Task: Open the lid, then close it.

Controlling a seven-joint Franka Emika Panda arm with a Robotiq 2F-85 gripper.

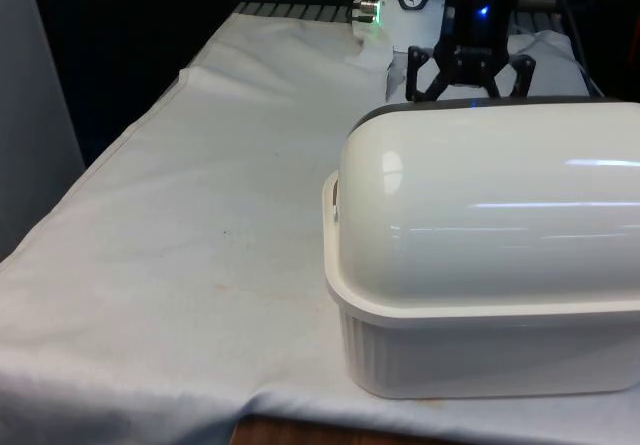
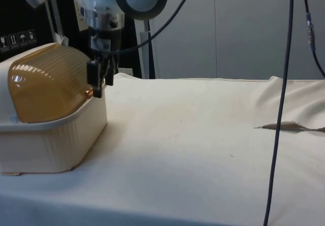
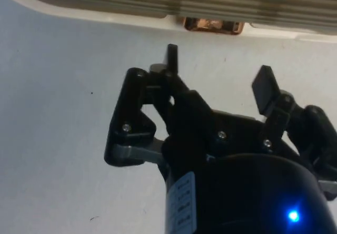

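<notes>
We see the lid (image 2: 48,81) down on the bread box (image 2: 56,142); our tool (image 3: 218,68) is open, holding nothing, near the handle (image 3: 213,25). Opening and closing remain.

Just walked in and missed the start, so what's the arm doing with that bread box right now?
The robot's hand hangs at the front of the bread box, its open fingers near the small copper-coloured handle at the lower edge of the amber roll-top lid. It holds nothing. The lid is down, so the box is closed at this moment. The box sits on the white cloth.
</notes>
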